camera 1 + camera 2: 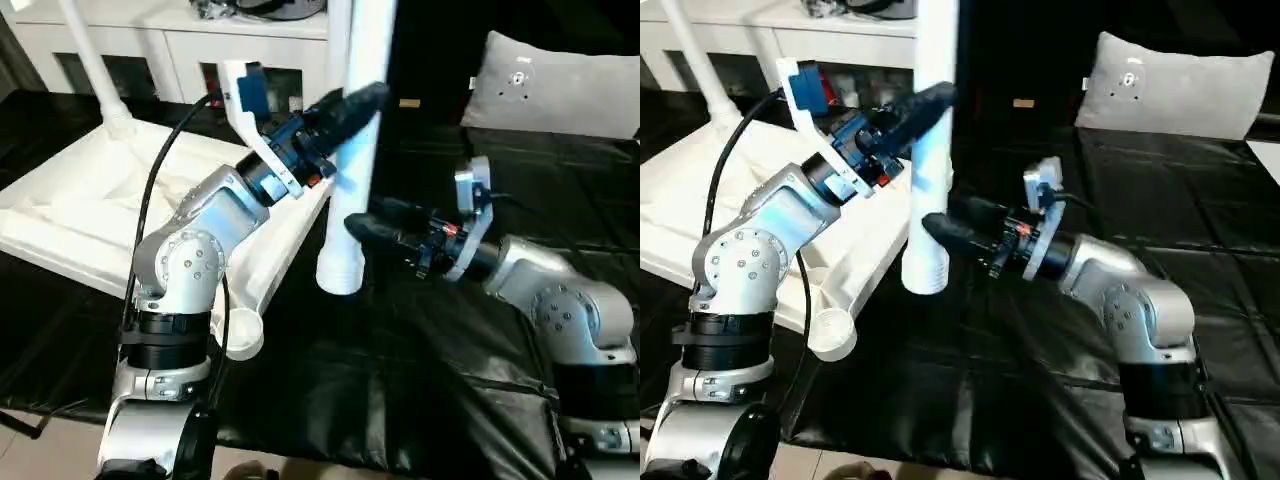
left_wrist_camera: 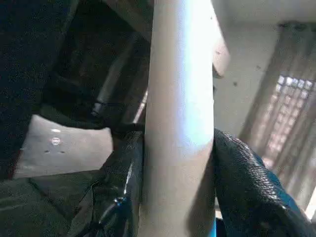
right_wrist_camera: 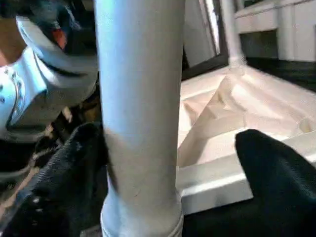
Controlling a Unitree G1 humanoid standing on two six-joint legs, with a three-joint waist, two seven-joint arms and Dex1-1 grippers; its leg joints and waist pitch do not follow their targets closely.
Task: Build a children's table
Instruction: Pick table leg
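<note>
The children's table top (image 1: 70, 200) lies upside down at the left, ribbed underside up. Two white legs stand in its far corner sockets, and the near corner socket (image 1: 240, 335) is empty. A third white leg (image 1: 352, 180) hangs upright beside the top's right edge, its wide end just above the black cover. My left gripper (image 1: 362, 105) is shut on this leg's middle, with a finger on each side (image 2: 247, 187). My right gripper (image 1: 360, 222) is at the leg's lower part and open. One finger (image 3: 64, 168) is against the leg (image 3: 140, 98); the other (image 3: 276, 168) stands clear.
A black cover (image 1: 400, 370) lies over the work surface. A white cabinet (image 1: 180, 45) runs along the back left. A grey pillow (image 1: 560, 85) sits at the back right.
</note>
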